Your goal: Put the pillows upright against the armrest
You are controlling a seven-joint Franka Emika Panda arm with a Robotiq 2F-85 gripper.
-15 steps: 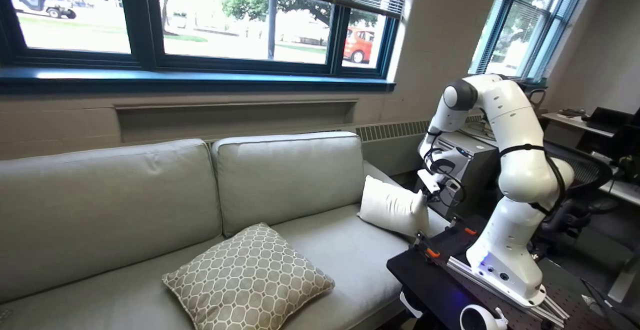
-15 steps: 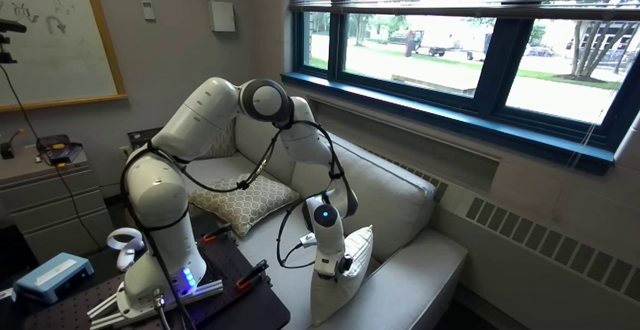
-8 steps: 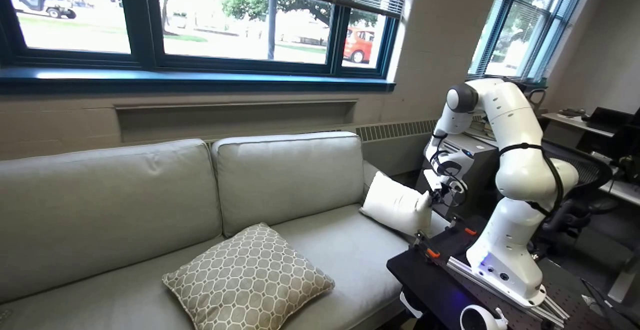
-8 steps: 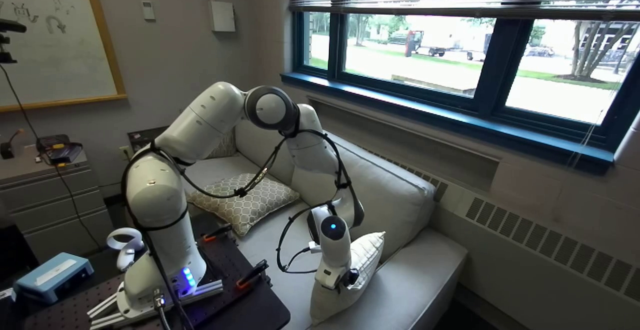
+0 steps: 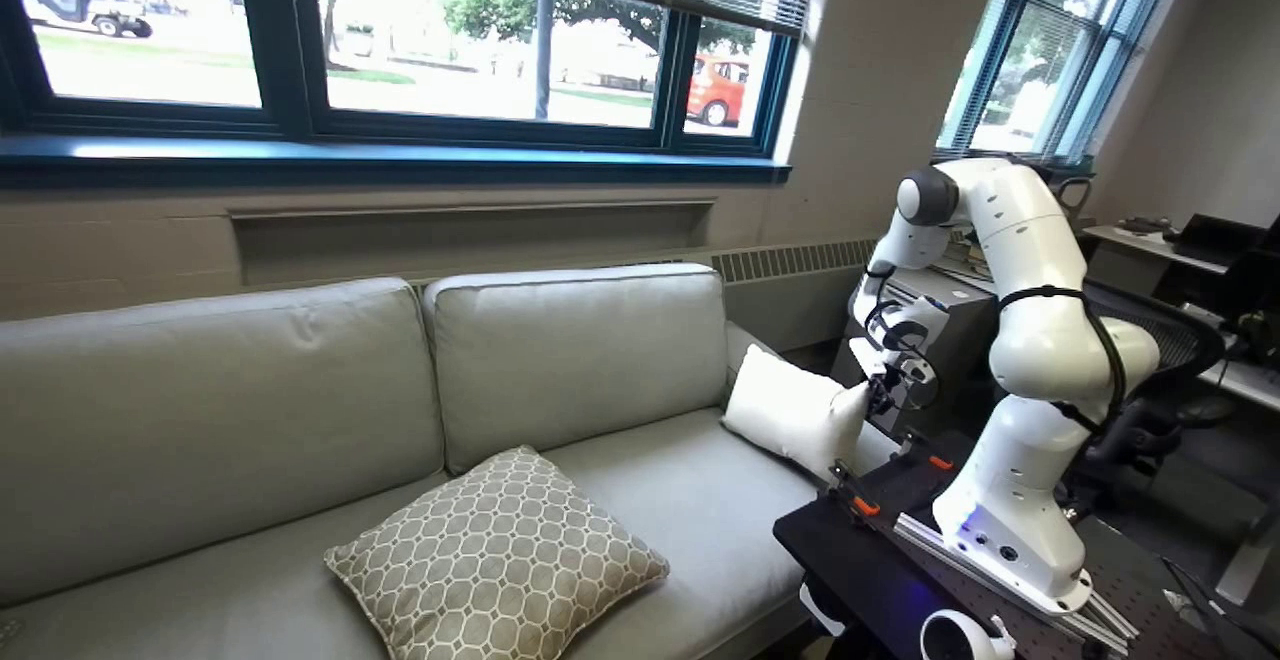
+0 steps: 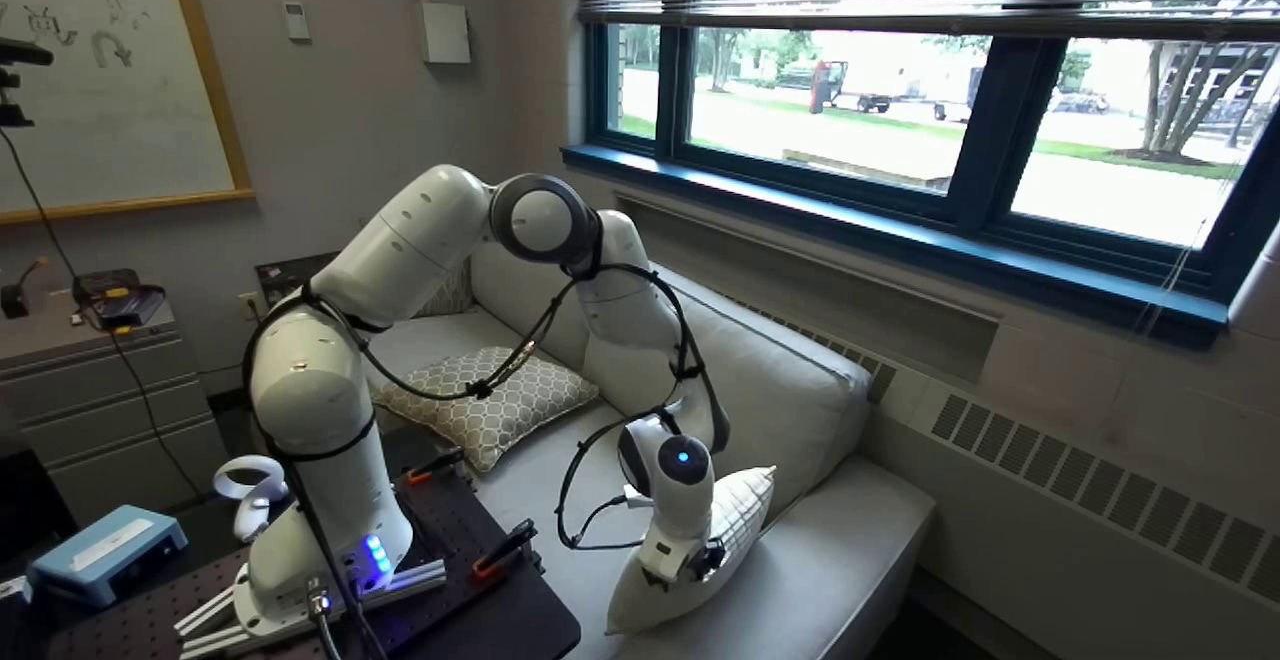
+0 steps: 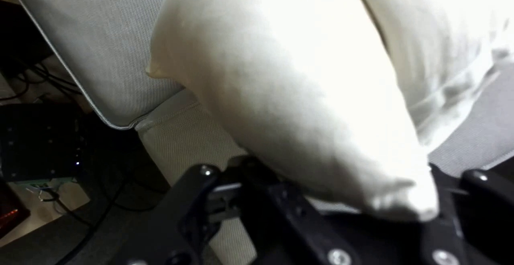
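Hanging at the robot's end of the couch [image 5: 580, 360], the gripper [image 7: 345, 176] stands spread, with a corner of the cream-white pillow [image 5: 795, 415] between its jaws. That pillow stands tilted on the seat [image 5: 690, 485], just beside the armrest [image 6: 830, 555]; whether the two touch I cannot tell. The larger tan pillow [image 5: 500, 560], with its white lattice pattern, lies on the seat well apart from the armrest. Another patterned pillow [image 6: 458, 290] shows at the couch's far end in an exterior view, mostly hidden by the white arm [image 6: 310, 380].

As for writing, the whiteboard [image 6: 110, 130] carries thin marker strokes: a curved, arrow-like hook, a small doodle and a few letter-like marks too faint to read. A blue box [image 6: 105, 568] on the black perforated board [image 6: 150, 595] bears a white label [image 6: 108, 542], its print too small to make out. On the wall hang a pale control [image 6: 297, 21] and a larger white box [image 6: 445, 33]; I can read nothing on either. The arm glows blue at its wrist and its base. Near that base is a white ringed controller [image 6: 252, 493]. Beyond the window frame [image 5: 295, 50], an orange-red car [image 5: 716, 90] stands outside, too small in view for a badge to be legible.
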